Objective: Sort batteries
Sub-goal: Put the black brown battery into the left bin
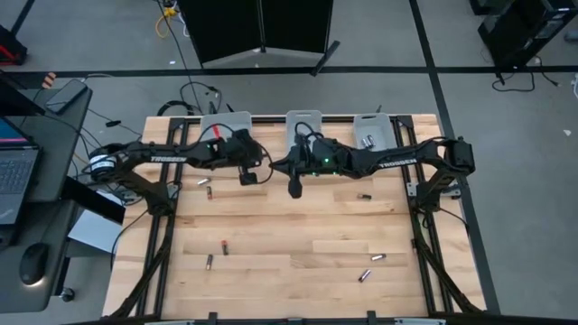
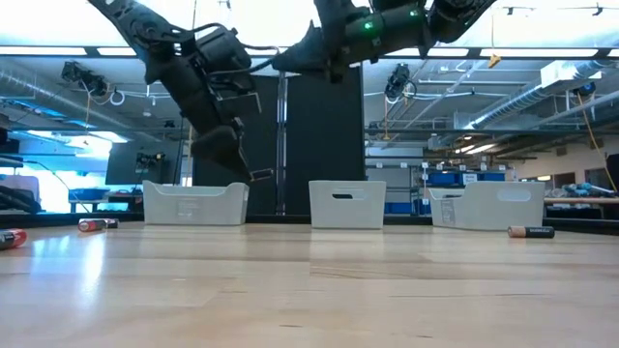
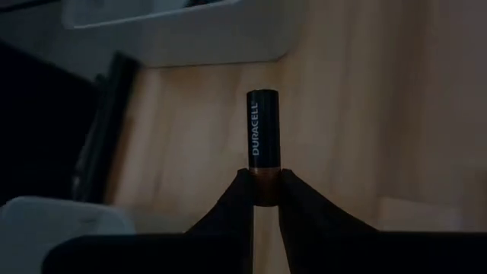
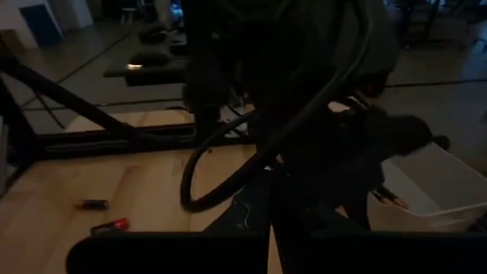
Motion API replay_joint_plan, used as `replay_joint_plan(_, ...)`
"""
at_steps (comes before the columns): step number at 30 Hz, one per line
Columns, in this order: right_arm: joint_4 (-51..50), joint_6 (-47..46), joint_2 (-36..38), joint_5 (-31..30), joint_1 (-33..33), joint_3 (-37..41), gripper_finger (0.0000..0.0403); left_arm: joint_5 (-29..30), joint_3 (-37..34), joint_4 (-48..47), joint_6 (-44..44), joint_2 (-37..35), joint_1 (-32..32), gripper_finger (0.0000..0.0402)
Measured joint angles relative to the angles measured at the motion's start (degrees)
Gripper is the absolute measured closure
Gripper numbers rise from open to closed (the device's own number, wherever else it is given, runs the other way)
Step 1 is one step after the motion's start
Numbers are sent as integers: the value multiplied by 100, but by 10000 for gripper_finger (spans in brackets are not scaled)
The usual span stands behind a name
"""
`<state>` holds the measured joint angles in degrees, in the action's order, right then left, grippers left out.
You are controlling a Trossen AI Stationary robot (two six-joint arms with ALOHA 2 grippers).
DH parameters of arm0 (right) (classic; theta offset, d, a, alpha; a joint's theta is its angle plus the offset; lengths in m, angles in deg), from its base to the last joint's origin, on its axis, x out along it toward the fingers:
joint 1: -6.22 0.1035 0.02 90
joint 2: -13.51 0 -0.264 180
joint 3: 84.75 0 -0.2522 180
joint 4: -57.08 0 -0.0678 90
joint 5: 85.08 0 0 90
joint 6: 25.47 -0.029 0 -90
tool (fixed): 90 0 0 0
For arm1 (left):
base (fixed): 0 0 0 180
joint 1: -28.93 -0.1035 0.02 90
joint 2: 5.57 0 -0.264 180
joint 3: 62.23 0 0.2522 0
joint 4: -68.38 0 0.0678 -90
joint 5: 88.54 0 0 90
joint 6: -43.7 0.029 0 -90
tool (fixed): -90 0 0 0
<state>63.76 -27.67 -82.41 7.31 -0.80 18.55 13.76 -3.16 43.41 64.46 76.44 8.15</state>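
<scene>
My left gripper is shut on a black Duracell battery with a copper end. It hangs in the air near the left bin, and the low view shows it well above the table. My right gripper is shut and empty. It hovers in front of the middle bin, close beside the left gripper. Loose batteries lie flat on the wood: two by the left arm, one to the right, and several nearer the near edge. My left gripper pinches the battery by its copper end between the two fingertips. The black body sticks straight out past the fingers, in line with them. The battery is lifted clear of the table, with the fingers slanting down from above.
Three translucent white bins stand along the far edge; the right one holds batteries. A desk with a laptop stands left of the table. Wood with loose batteries on it lies between the arms and the near edge.
</scene>
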Motion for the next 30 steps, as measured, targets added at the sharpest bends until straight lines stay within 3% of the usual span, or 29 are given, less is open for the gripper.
replay_joint_plan(8, -571, 93, 2, -692, 155, 2, 383, 407, -10, -157, -290, -269, -694, 360)
replay_joint_plan(19, -1214, 236, 182, -948, 170, 6, 383, 424, 8, -1050, -1393, -973, -1813, 360)
replay_joint_plan(25, -1651, 388, 407, -1051, 128, 4, 383, -405, -1, -1241, -1503, -735, -2436, 360)
replay_joint_plan(30, -1848, 392, 487, -1051, 66, 4, 383, -548, -1, -1112, -1506, -232, -2698, 360)
